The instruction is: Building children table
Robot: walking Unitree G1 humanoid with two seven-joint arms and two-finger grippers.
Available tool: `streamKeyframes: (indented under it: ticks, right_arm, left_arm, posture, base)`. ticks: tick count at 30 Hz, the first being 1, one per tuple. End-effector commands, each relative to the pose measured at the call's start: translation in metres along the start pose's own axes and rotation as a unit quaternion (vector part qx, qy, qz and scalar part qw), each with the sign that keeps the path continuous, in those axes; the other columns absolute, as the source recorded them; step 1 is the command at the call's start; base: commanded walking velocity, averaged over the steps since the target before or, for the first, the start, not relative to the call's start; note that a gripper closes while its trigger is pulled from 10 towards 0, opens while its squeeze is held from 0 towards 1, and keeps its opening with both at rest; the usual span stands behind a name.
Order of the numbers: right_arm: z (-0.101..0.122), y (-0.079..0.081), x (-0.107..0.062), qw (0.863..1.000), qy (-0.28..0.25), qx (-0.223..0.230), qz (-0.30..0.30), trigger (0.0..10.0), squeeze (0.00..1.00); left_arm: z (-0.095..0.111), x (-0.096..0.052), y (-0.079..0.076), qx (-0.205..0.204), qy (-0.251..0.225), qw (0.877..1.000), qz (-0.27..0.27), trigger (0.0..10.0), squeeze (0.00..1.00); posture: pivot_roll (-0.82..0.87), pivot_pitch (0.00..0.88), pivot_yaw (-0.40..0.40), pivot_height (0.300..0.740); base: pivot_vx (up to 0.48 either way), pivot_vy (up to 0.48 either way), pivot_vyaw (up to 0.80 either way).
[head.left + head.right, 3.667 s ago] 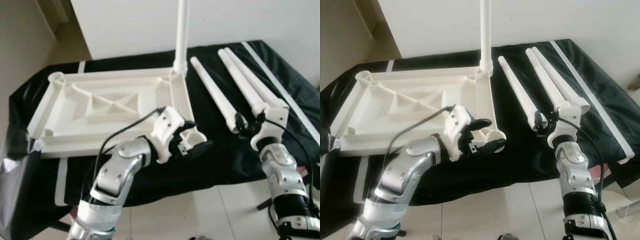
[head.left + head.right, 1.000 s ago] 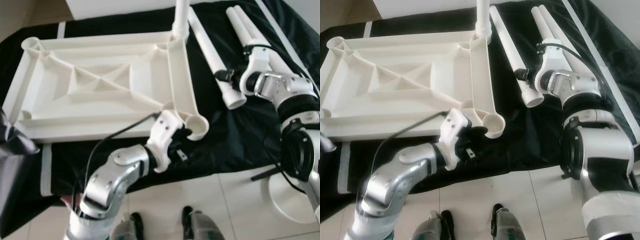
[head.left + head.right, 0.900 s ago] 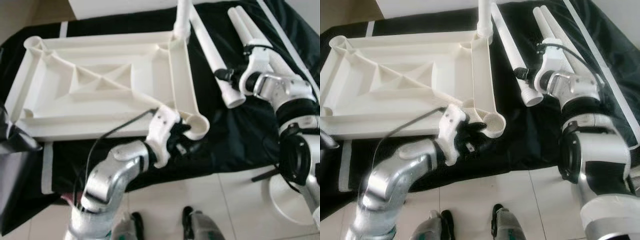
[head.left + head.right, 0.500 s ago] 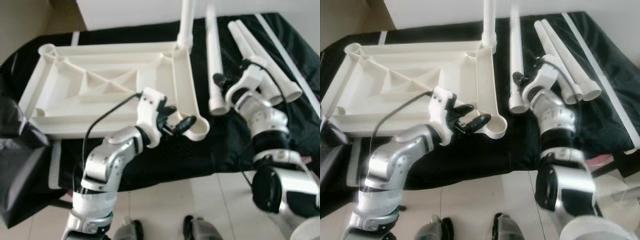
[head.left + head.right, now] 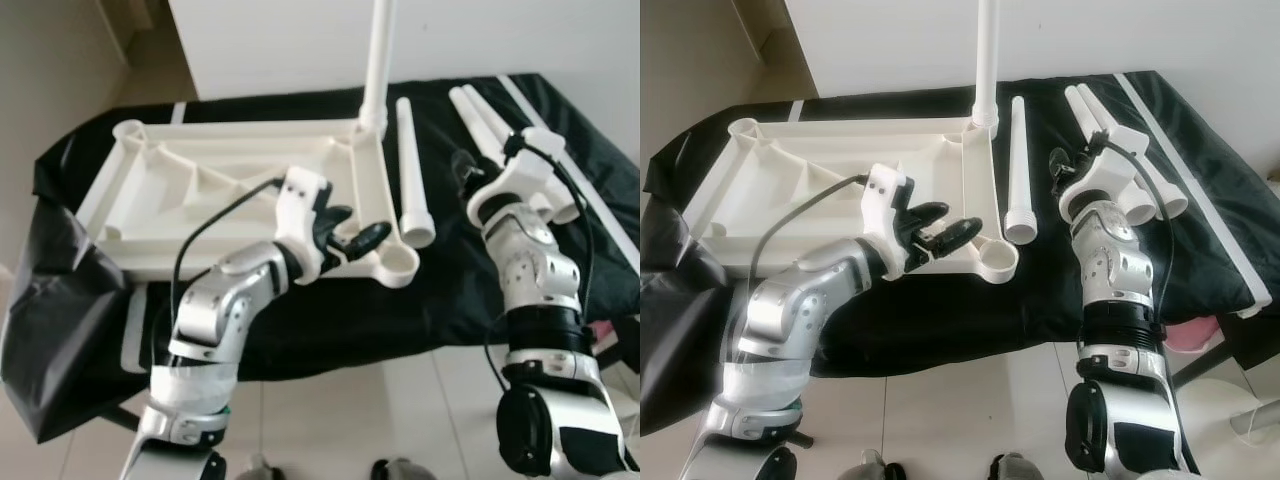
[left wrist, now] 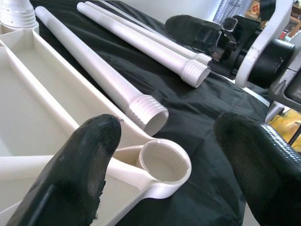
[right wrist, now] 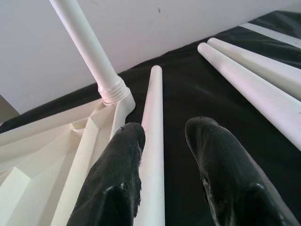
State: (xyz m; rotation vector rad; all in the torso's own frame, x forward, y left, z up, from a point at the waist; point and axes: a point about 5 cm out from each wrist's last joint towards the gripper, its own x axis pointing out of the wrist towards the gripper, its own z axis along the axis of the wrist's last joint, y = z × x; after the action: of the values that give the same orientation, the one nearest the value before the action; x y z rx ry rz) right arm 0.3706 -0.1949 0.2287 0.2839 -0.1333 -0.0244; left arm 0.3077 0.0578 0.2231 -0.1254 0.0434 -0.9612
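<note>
The white tabletop [image 5: 200,190] lies upside down on a black-covered surface. One white leg [image 5: 378,60] stands upright, screwed into its far right corner. A loose leg [image 5: 410,170] lies alongside the tabletop's right edge, its threaded end close to the empty near-right socket [image 5: 400,265]. My left gripper [image 5: 355,228] hovers open just above and left of that socket [image 6: 164,162], holding nothing. My right gripper [image 5: 1060,165] is open just right of the loose leg [image 7: 153,103], not gripping it. Two more legs [image 5: 480,110] lie further right.
A long white strip [image 5: 1185,160] runs along the right side of the black cloth [image 5: 330,320]. The front edge drops to a tiled floor [image 5: 400,420]. A white wall [image 5: 280,40] stands behind. A pink object [image 5: 1195,335] sits low at the right.
The camera has shifted. The loose leg swung from slanting to lying straight beside the tabletop, and my right gripper has come off its threaded end. My left gripper shifted a little at the same height.
</note>
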Motion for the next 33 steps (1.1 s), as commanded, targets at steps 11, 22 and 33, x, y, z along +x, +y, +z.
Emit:
streamKeyframes:
  ticks: [11, 22, 33]
  right_arm:
    - [-0.029, 0.012, -0.005, 0.993, 0.089, -0.06, 0.052, 10.0, 0.0]
    - [-0.043, 0.001, -0.02, 0.992, 0.102, -0.063, 0.028, 10.0, 1.0]
    - [-0.067, -0.009, -0.032, 0.988, 0.147, -0.051, 0.01, 10.0, 0.0]
  left_arm:
    - [-0.008, -0.003, -0.005, -0.004, 0.011, 1.0, -0.015, 10.0, 0.0]
    - [-0.01, -0.006, -0.006, -0.008, 0.012, 1.0, -0.014, 10.0, 0.0]
    - [-0.01, -0.006, -0.006, -0.012, 0.012, 1.0, -0.018, 10.0, 0.0]
  posture:
    - [-0.06, 0.076, 0.031, 0.74]
    - [-0.06, 0.084, 0.026, 0.74]
    - [-0.07, 0.087, 0.038, 0.74]
  base:
    - [0.0, 0.0, 0.0]
    - [0.0, 0.0, 0.0]
    - [0.0, 0.0, 0.0]
